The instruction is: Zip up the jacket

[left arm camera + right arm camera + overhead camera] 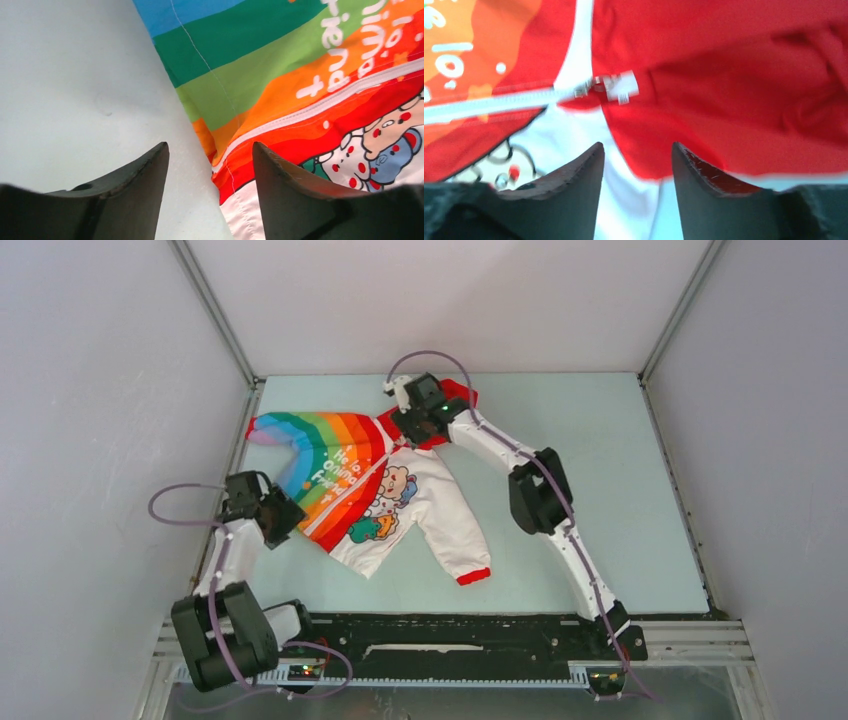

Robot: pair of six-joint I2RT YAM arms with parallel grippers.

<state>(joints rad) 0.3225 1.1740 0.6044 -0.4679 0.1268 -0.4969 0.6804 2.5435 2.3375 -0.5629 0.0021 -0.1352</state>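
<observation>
Blunt dark fingers [145, 195] of the left gripper [209, 150] are standing apart with nothing between them, hovering at the hem corner of the jacket [370, 485], probably where the bottom needs pinning while the zip runs. At the other end the right gripper [636, 150] is likewise gaping empty just beside the zip slider [611, 87], which is sitting at the neck against the red hood [734, 65]. The white zip tape [320, 104] is looking closed along its length, so the job seems done or nearly so. On the pale table [600, 500] the jacket is lying flat, front up, left of centre, its long axis running from hem at 7 o'clock to hood at 1 o'clock.
</observation>
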